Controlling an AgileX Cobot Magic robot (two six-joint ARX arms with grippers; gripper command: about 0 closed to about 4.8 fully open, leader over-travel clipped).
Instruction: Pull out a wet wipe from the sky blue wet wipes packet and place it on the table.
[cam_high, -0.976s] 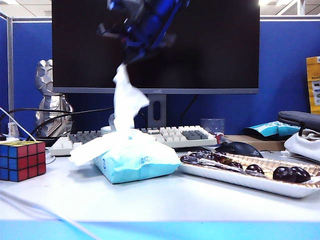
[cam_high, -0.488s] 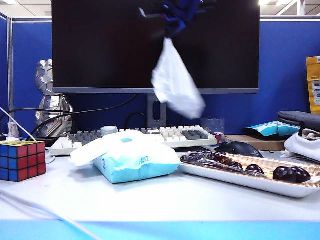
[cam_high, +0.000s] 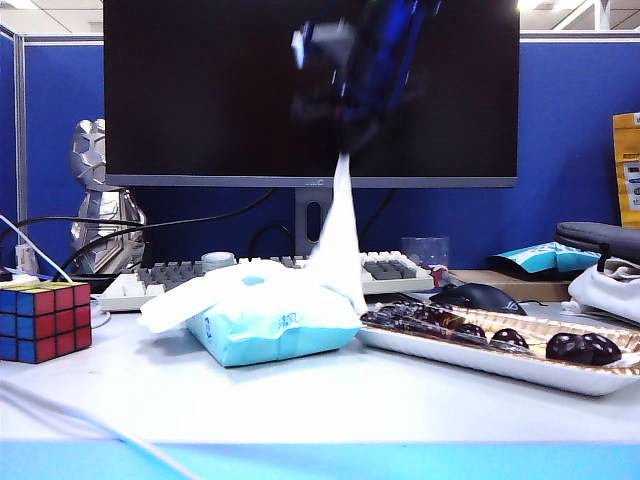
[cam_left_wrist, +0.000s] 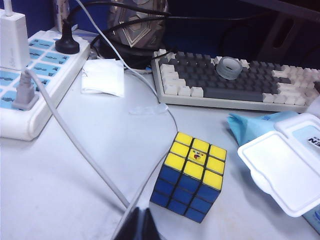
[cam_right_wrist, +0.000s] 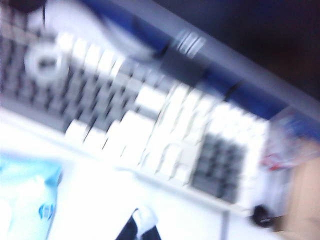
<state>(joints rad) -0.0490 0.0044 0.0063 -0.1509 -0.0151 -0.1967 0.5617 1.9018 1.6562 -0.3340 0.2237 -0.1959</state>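
i see the right tool (cam_high: 345, 135) high in the upper middle of the exterior frame, blurred against the dark monitor (cam_high: 200, 90), clenched on the top end of the wet wipe (cam_high: 338, 245). the wipe hangs down from it as a long white strip, widening toward its lower end, which reaches the right side of the sky blue wet wipes packet (cam_high: 270, 325) — i cannot tell whether it touches the packet or only hangs in front of it. the packet lies on the bench (cam_high: 300, 400) at the centre of the frame, its white flap (cam_high: 190, 300) open and sticking out to the left. just right of the packet sits a long white tray (cam_high: 480, 360) of dark fruit; at the left edge stands a rubik's cube (cam_high: 45, 320), and a keyboard (cam_high: 380, 270) runs behind the packet.

the right wrist view is heavily smeared; at its lower edge i make out the dark fingertips (cam_right_wrist: 131, 231) with a bit of white wipe (cam_right_wrist: 146, 218) pinched between them, the keyboard (cam_right_wrist: 150, 125) above and the blue packet (cam_right_wrist: 25, 200) at lower left.

in the left wrist view the left tool (cam_left_wrist: 141, 225) shows only as a dark tip at the bottom edge, jaws together — holding nothing, over the bench (cam_left_wrist: 65, 190) near the cube (cam_left_wrist: 190, 177), with the packet's open flap (cam_left_wrist: 280, 170) at the right and a power strip (cam_left_wrist: 30, 75) at upper left.
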